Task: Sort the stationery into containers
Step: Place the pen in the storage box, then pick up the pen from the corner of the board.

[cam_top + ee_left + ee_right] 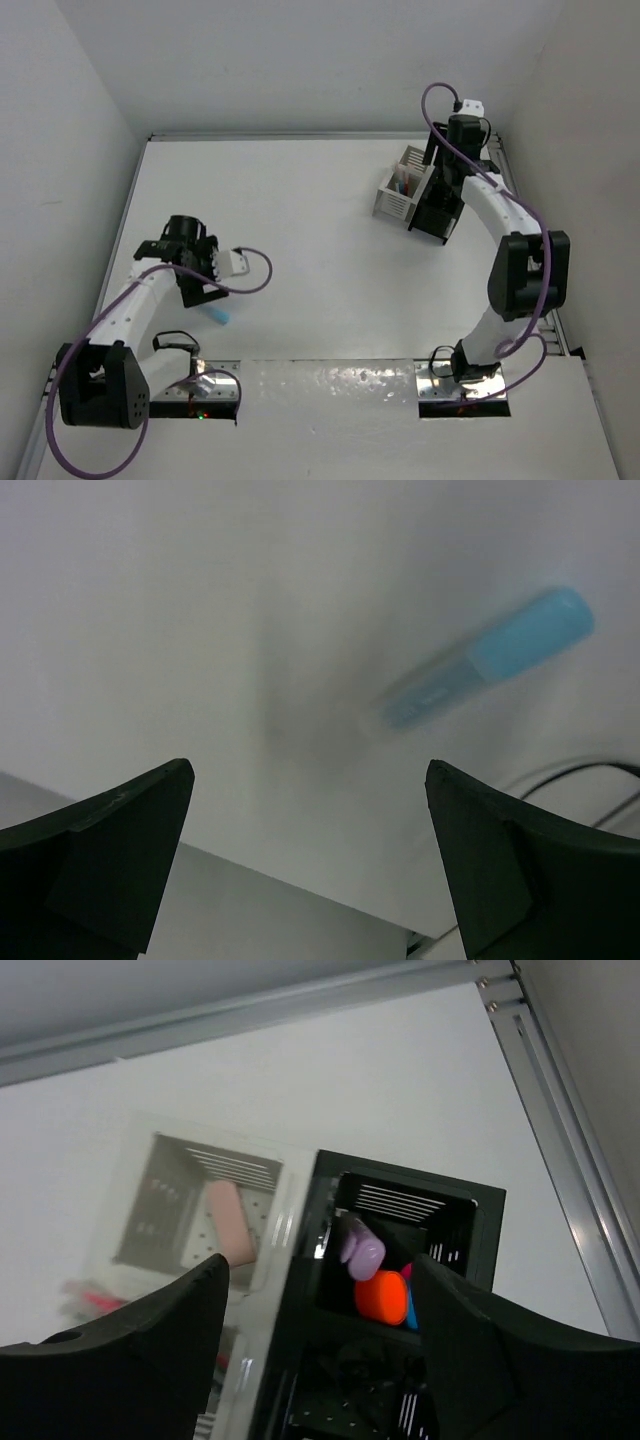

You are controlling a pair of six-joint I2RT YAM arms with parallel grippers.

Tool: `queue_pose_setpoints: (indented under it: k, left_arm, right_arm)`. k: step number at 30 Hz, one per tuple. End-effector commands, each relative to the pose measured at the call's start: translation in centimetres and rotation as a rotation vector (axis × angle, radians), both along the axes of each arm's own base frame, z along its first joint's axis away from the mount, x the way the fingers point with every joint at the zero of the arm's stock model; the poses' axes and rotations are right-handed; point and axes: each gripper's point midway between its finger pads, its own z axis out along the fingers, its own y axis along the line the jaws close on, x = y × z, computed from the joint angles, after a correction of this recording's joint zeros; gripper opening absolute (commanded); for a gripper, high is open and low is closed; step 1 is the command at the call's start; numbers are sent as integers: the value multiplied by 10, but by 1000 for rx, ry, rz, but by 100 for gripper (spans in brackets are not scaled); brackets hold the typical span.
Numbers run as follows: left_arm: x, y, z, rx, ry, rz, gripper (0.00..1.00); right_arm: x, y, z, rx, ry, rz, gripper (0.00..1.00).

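The light blue stubby plastic highlighter [490, 655] lies flat on the white table [320, 260], out ahead of the left gripper [308, 770] and off to the right of the gap between its dark fingers [110, 850]. It touches neither finger, and the wrist view shows it blurred. That gripper's jaws stand spread wide with nothing between them. From above, the highlighter sits just toward the near edge from the gripper head. The left arm [125, 310] is folded low: it slopes up from its base at the near left corner, and its wrist is tipped down at the table. The right gripper [320, 1260] hangs over the tall square black slatted desk organiser [410, 1182], its jaws apart and gripping nothing. Below the gap, in one compartment, stand a purple highlighter [362, 1250] and an orange highlighter [382, 1297], with slivers of blue and pink beside them. Touching the black organiser's left side is the white slatted desk organiser [215, 1165], which holds a pink eraser block [230, 1222]; blurred red and pink pens [95, 1300] show lower in it. The right arm [495, 205] rises from its base to a bent elbow, then reaches toward the far right corner.
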Motion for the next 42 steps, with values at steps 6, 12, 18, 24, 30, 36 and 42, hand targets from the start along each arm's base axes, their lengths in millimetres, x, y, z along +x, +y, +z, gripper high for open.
queue_pose_setpoints:
  k: [6,12,18,24,30,36,42]
  left_arm:
    - [-41,4,-55,183,100,-371,99]
    - [-22,9,-80,247,76,-325,80]
    - [-28,6,-102,257,169,-273,32]
    - [-27,-18,-98,128,250,-136,0]
    - [52,-77,-16,-196,73,59,0]
    - [104,-140,73,-464,-76,85,0]
    - [107,-176,104,-575,-59,111,0]
  right_arm:
    - [-24,63,107,52,-260,235,74]
    - [-55,82,121,82,-309,293,74]
    - [-82,88,128,91,-338,310,74]
    - [-102,90,126,96,-341,313,74]
    - [-117,132,106,211,-266,413,71]
    - [-133,240,51,333,-110,588,69]
    - [-145,335,77,684,-176,798,70]
